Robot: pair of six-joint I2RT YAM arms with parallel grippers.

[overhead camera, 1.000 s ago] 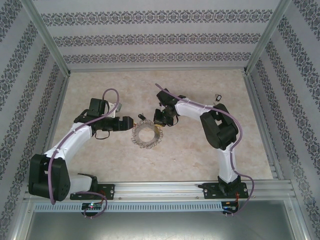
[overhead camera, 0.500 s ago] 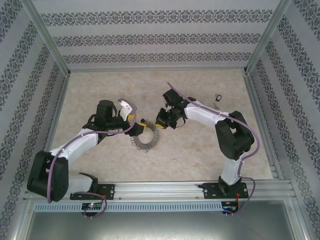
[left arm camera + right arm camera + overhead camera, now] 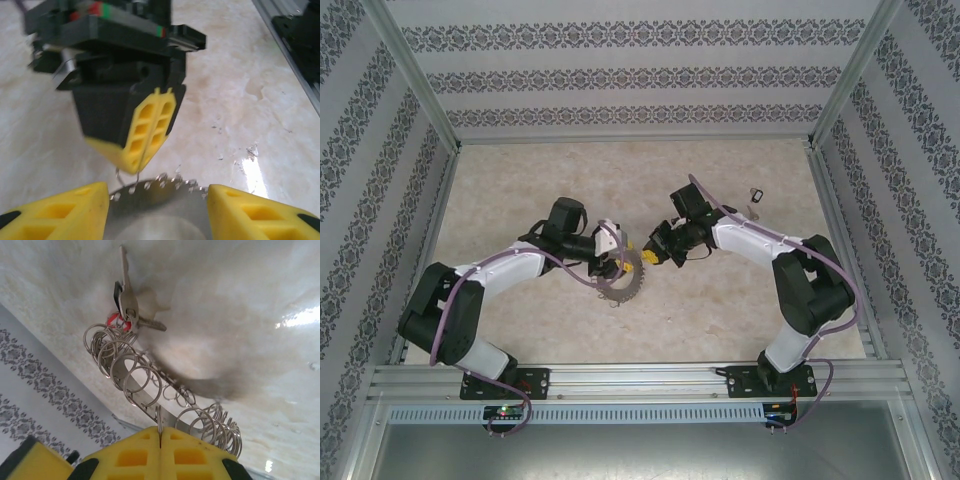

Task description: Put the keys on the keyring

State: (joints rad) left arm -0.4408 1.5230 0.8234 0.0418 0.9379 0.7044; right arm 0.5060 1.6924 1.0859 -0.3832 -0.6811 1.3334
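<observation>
1. Silvery metal keyring [image 3: 625,280], a large thin ring fringed all round with small wire loops, is tilted up on edge over the middle of the beige marbled table [image 3: 720,310], between the two arms.
2. The left gripper [image 3: 615,258] has its yellow fingers [image 3: 75,210] spread part-way. One finger sits at each side of the keyring [image 3: 157,197], not yet clasping it.
3. The right gripper [image 3: 650,257] meets the ring from the other side. Its yellow fingers [image 3: 135,455] are pressed together, pinching one thin loop of the fringe.
4. In the right wrist view, a bunch of small silvery keys [image 3: 129,297] hangs from the far end of the keyring [image 3: 144,399], with a red bit [image 3: 116,320] just beside them.
5. A small dark object [image 3: 756,195] lies on the table near the right-hand rail, well apart from the ring. It is too small to identify.
6. In the left wrist view the right gripper [image 3: 137,167] hangs close in front and blocks the table behind it. The ring there is blurred and cut off at the bottom edge. From above, the left fingers cover part of the ring.
</observation>
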